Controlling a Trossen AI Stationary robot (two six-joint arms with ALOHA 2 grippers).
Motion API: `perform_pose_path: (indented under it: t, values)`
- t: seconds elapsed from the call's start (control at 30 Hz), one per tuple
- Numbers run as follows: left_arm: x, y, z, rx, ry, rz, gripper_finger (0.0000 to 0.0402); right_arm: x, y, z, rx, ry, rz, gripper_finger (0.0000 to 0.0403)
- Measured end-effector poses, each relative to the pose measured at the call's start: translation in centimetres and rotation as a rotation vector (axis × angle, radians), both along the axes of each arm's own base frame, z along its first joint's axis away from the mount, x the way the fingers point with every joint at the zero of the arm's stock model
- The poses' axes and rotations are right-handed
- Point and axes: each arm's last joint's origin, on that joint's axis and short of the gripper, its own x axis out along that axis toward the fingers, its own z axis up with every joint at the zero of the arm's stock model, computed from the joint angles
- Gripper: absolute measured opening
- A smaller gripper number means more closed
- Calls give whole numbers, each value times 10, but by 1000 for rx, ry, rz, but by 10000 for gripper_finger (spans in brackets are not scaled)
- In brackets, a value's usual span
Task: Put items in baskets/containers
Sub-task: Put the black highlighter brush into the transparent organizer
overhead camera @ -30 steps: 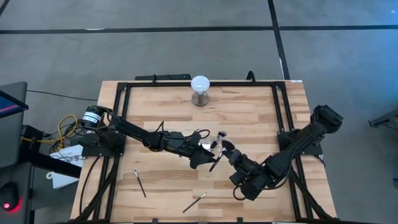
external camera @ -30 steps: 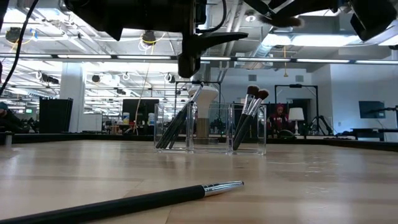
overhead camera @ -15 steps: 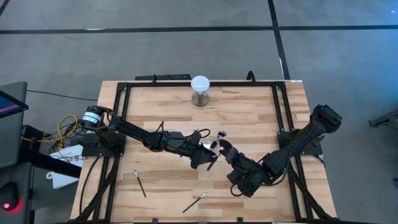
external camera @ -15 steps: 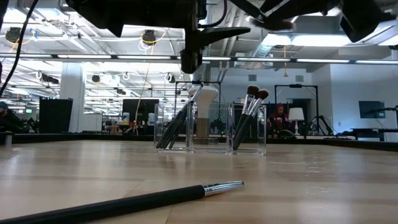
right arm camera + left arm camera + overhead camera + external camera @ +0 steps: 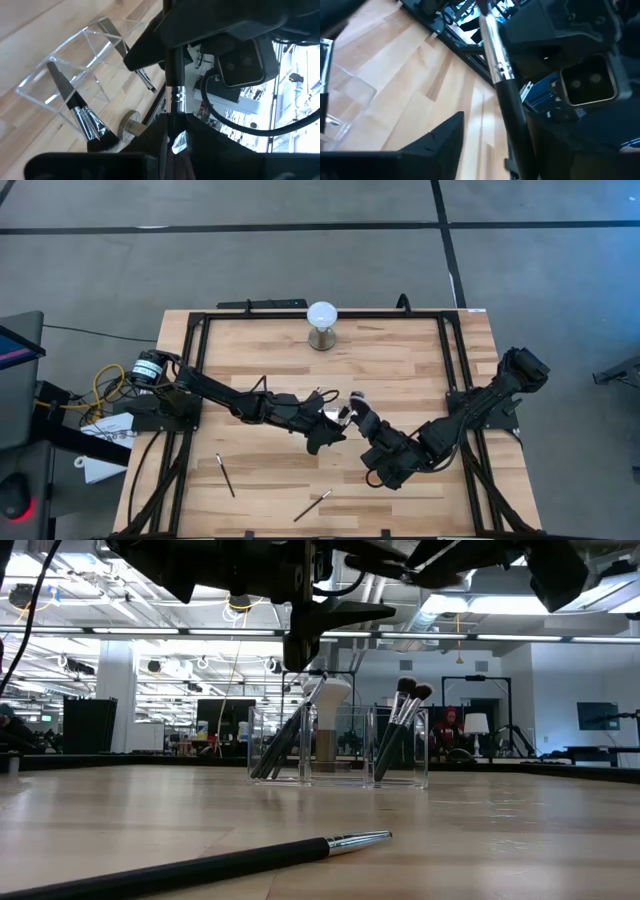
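Brush: we see both end effectors at one shaft above the desk middle, a handover we judge
Left end effector: closing on the brush
Right end effector: clamped on it
Holder: mid-desk, brushes leaning inside

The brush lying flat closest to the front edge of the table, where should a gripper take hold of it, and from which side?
Grip the brush at the middle of its dark handle, coming straight down from above with the fingers closing across it. It lies flat and diagonal on the table, and the handle is its longest straight part.
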Motion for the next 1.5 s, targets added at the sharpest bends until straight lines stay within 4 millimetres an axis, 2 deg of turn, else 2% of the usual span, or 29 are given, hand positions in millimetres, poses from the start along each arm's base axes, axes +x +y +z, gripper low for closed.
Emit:
perform_pose_path:
  t: [0.1,0.33,0.47,0.67,0.8,0.93,1.13,1.3,1.5]
  values:
    - [0,0,-1,22,9,-2,162,-2,3,0,5,-4,11,54]
    - [0,0,-1,88,-6,-19,39,-6,12,1,22,-20,40,54]
    - [0,0,-2,131,-10,-25,37,-5,14,3,60,-62,27,54]
    - [0,1,-1,242,-37,-1,41,-10,22,14,192,-306,-87,55]
    - [1,4,3,366,-96,30,40,-25,28,27,497,-439,-128,62]
    - [-2,-12,13,517,-247,7,42,-45,27,34,886,-429,-200,64]
    - [-14,-32,20,678,-416,31,40,-62,29,15,1096,-474,-202,64]
    - [-21,-37,15,692,-410,60,46,-53,14,6,1176,-546,-129,70]
    - [-23,-34,11,694,-400,75,40,-34,-9,22,1309,-579,42,117]
